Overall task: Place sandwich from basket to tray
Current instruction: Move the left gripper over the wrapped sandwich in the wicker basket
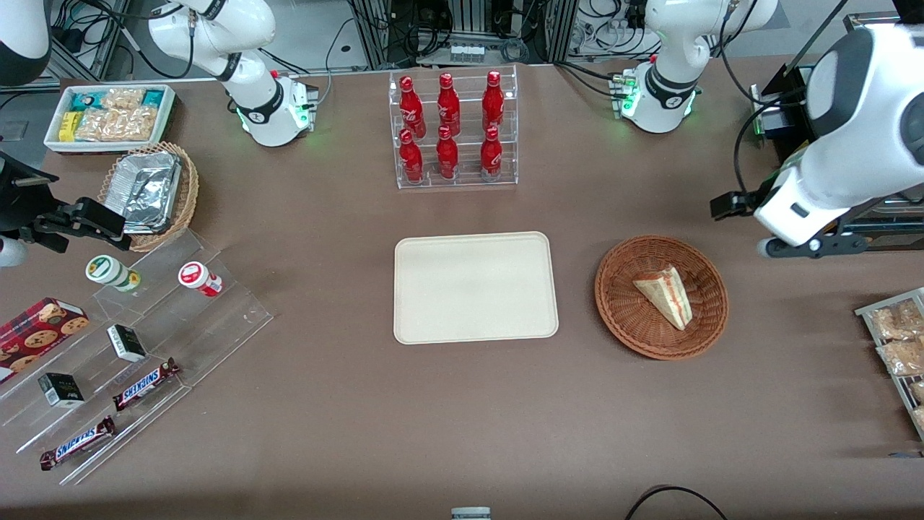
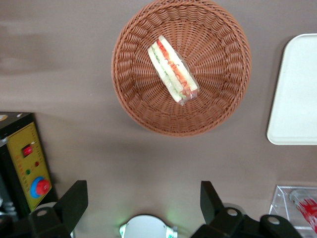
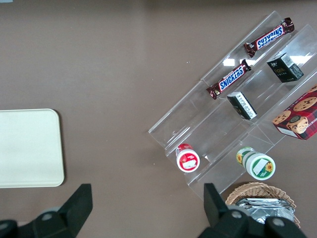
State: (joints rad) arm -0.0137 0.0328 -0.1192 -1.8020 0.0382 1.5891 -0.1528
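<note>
Reddish-brown wicker makes the basket [image 1: 661, 297], which sits on the table beside the tray [image 1: 476, 287], toward the working arm's end, and the sandwich [image 1: 667, 295] lies inside it, a pale wedge resting on the weave. The left wrist view adds what the front view hides: the sandwich's [image 2: 173, 69] red and green filling layers under clear wrap, the basket [image 2: 181, 66] rim all round it, and the gripper [image 2: 141, 201] high above the bare table just beside the basket, its two dark fingers [image 2: 74, 201] spread wide with nothing between them. That view also catches a yellow control box [image 2: 30, 166] with red buttons. In the front view the left arm is raised over the table's edge, farther from the camera than the basket. The tray, cream-beige, holds nothing. A clear rack of red bottles [image 1: 452, 128] stands farther from the camera than the tray. The table [image 1: 346, 419] is a matte brown surface; cables and metal frames run along its back edge.
</note>
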